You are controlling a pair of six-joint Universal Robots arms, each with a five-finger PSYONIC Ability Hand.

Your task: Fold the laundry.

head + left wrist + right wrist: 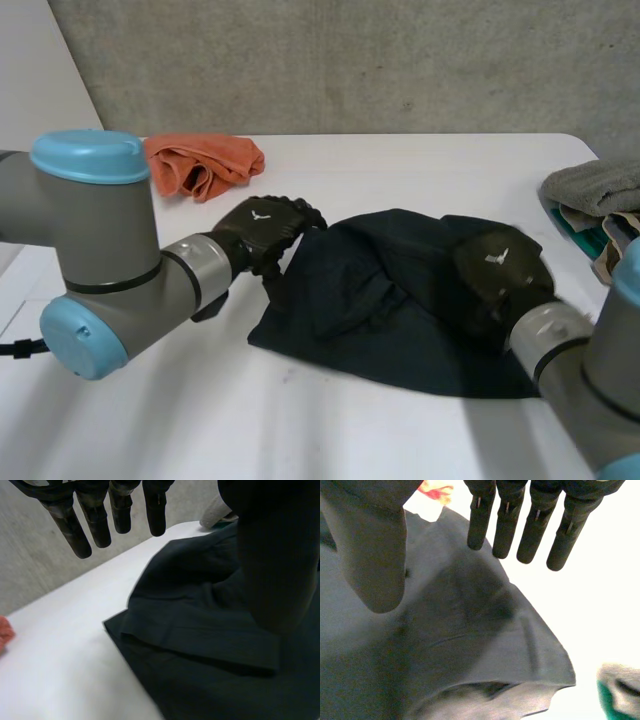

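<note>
A dark navy garment (390, 300) lies crumpled in the middle of the white table (400, 160). My left hand (265, 232) hovers at the garment's left edge, fingers towards the cloth. In the left wrist view its fingers (95, 520) are straight and the thumb (277, 555) stands apart, with a folded edge of the garment (200, 645) below and nothing held. My right hand (500, 270) is over the garment's right part. In the right wrist view its fingers (507, 525) are straight and spread from the thumb (375, 545), above the rumpled garment (470, 630), holding nothing.
An orange cloth (200, 165) lies bunched at the table's back left. A pile of grey, teal and beige laundry (595, 195) sits at the right edge, also seen as a pile (620, 690) near the garment's corner. Bare table lies in front of the garment.
</note>
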